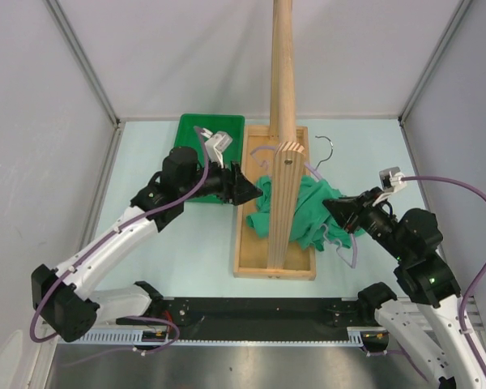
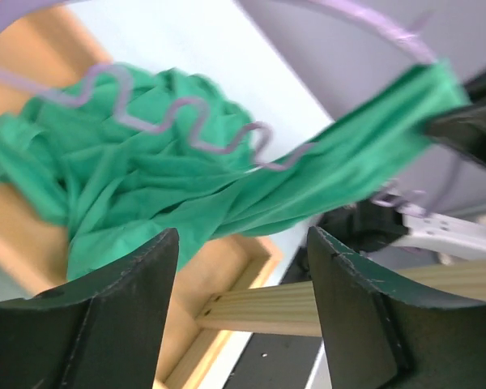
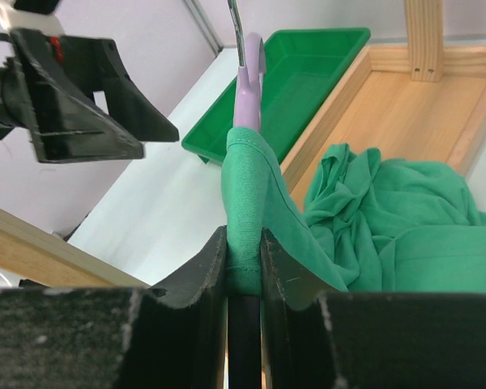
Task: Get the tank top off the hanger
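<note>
Beside wooden base (image 1: 253, 258), right claw (image 3: 245, 253) pinches tank top (image 3: 393, 235) on hanger (image 3: 248, 101); left claw (image 2: 243, 279) gapes nearby.

The stand (image 1: 280, 211) stood at mid bench (image 1: 186, 243), with the tray (image 1: 191, 130) at its left rear. The tank top (image 1: 308, 203) lay heaped across the base (image 1: 249, 243), right of the post (image 1: 282, 73), with the hanger (image 2: 186, 121) over it.

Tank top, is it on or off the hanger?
On: a strap of the tank top wraps the hanger, both pinched in the right gripper.
</note>
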{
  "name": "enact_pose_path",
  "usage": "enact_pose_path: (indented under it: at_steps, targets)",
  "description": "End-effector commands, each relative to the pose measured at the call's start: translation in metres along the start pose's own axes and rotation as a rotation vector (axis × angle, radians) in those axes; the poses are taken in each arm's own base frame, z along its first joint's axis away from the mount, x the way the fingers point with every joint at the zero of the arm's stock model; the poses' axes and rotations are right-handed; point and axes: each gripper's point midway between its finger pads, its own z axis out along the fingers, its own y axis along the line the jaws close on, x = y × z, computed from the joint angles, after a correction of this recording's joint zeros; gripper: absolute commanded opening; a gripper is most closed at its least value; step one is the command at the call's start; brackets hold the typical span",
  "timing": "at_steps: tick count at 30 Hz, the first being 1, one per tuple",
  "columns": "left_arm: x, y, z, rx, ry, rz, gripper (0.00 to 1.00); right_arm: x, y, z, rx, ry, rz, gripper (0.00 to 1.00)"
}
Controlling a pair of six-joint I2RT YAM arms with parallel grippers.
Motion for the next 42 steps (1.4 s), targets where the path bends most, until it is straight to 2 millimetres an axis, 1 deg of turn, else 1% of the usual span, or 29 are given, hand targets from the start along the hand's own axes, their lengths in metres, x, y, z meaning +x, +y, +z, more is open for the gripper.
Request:
enact_pose_path:
  at_steps: [1, 2, 3, 4, 5, 6, 7, 8, 10, 12, 13, 15, 16, 17, 18, 19, 20, 21, 23, 25, 26, 27, 28, 29, 31, 34, 37, 38, 42]
  targets:
    - [-0.014, -0.040, -0.008, 0.190, -0.031, -0.013, 0.72, -0.021, 0.017, 0.006, -0.087, -0.076, -0.036, 0.00]
    - [-0.017, -0.051, -0.009, 0.248, -0.035, -0.043, 0.73, -0.020, 0.018, 0.007, -0.095, -0.074, -0.037, 0.00]
    - [-0.014, -0.052, -0.007, 0.265, -0.021, -0.074, 0.73, -0.019, 0.017, 0.008, -0.095, -0.073, -0.034, 0.00]
    - [-0.022, -0.059, -0.004, 0.304, -0.050, -0.072, 0.73, -0.015, 0.016, 0.010, -0.098, -0.062, -0.028, 0.00]
    - [-0.021, -0.064, -0.003, 0.329, -0.035, -0.127, 0.73, -0.014, 0.017, 0.011, -0.108, -0.061, -0.027, 0.00]
    - [-0.020, -0.067, 0.000, 0.342, -0.032, -0.146, 0.73, -0.013, 0.017, 0.012, -0.109, -0.058, -0.025, 0.00]
    - [-0.024, -0.069, 0.005, 0.359, -0.041, -0.156, 0.74, -0.011, 0.017, 0.013, -0.114, -0.054, -0.022, 0.00]
    - [-0.027, -0.074, 0.005, 0.375, -0.041, -0.172, 0.74, -0.010, 0.017, 0.014, -0.116, -0.052, -0.020, 0.00]
    - [-0.027, -0.086, 0.008, 0.402, -0.034, -0.161, 0.74, -0.008, 0.016, 0.014, -0.111, -0.049, -0.018, 0.00]
    - [-0.026, -0.092, 0.011, 0.409, -0.035, -0.152, 0.75, -0.010, 0.014, 0.014, -0.100, -0.049, -0.017, 0.00]
    - [-0.025, -0.092, 0.012, 0.405, -0.037, -0.152, 0.75, -0.010, 0.015, 0.014, -0.099, -0.047, -0.014, 0.00]
    - [-0.022, -0.089, 0.017, 0.383, -0.041, -0.189, 0.75, -0.009, 0.015, 0.013, -0.098, -0.039, -0.011, 0.00]
    - [-0.015, -0.081, 0.023, 0.360, -0.036, -0.223, 0.76, -0.007, 0.015, 0.012, -0.099, -0.033, -0.013, 0.00]
    - [-0.016, -0.076, 0.027, 0.342, -0.053, -0.250, 0.77, -0.008, 0.014, 0.011, -0.097, -0.039, -0.017, 0.00]
    - [-0.022, -0.076, 0.029, 0.349, -0.081, -0.296, 0.77, -0.007, 0.013, 0.010, -0.093, -0.043, -0.020, 0.00]
    - [-0.014, -0.067, 0.036, 0.327, -0.074, -0.343, 0.78, -0.004, 0.011, 0.011, -0.089, -0.040, -0.019, 0.00]
    - [-0.020, -0.067, 0.039, 0.332, -0.105, -0.368, 0.79, -0.003, 0.010, 0.012, -0.088, -0.042, -0.021, 0.00]
    - [-0.021, -0.067, 0.041, 0.343, -0.104, -0.435, 0.79, -0.005, 0.012, 0.012, -0.100, -0.058, -0.026, 0.00]
    - [-0.020, -0.064, 0.050, 0.352, -0.100, -0.494, 0.79, -0.001, 0.011, 0.016, -0.112, -0.054, -0.024, 0.00]
    - [-0.029, -0.070, 0.052, 0.373, -0.116, -0.530, 0.80, -0.002, 0.016, 0.021, -0.151, -0.061, -0.028, 0.00]
    - [-0.030, -0.069, 0.055, 0.368, -0.118, -0.536, 0.85, 0.004, 0.015, 0.024, -0.156, -0.053, -0.021, 0.00]
    - [-0.033, -0.068, 0.057, 0.356, -0.132, -0.540, 0.86, 0.002, 0.019, 0.026, -0.185, -0.067, -0.023, 0.00]
    - [-0.038, -0.069, 0.057, 0.353, -0.148, -0.540, 0.87, 0.004, 0.020, 0.027, -0.195, -0.065, -0.019, 0.00]
    - [-0.041, -0.066, 0.057, 0.335, -0.161, -0.545, 0.91, 0.005, 0.020, 0.028, -0.201, -0.067, -0.016, 0.00]
    - [-0.044, -0.058, 0.059, 0.285, -0.189, -0.583, 0.93, 0.006, 0.020, 0.031, -0.212, -0.083, -0.010, 0.00]
    - [-0.047, -0.051, 0.062, 0.237, -0.208, -0.613, 0.93, 0.011, 0.019, 0.034, -0.219, -0.073, -0.008, 0.00]
    - [-0.041, -0.040, 0.067, 0.177, -0.189, -0.664, 0.91, 0.016, 0.018, 0.036, -0.217, -0.055, -0.007, 0.00]
    - [-0.040, -0.036, 0.068, 0.157, -0.191, -0.679, 0.90, 0.015, 0.019, 0.035, -0.216, -0.061, -0.008, 0.00]
    - [-0.038, -0.033, 0.071, 0.136, -0.187, -0.714, 0.86, 0.016, 0.019, 0.032, -0.216, -0.066, -0.019, 0.00]
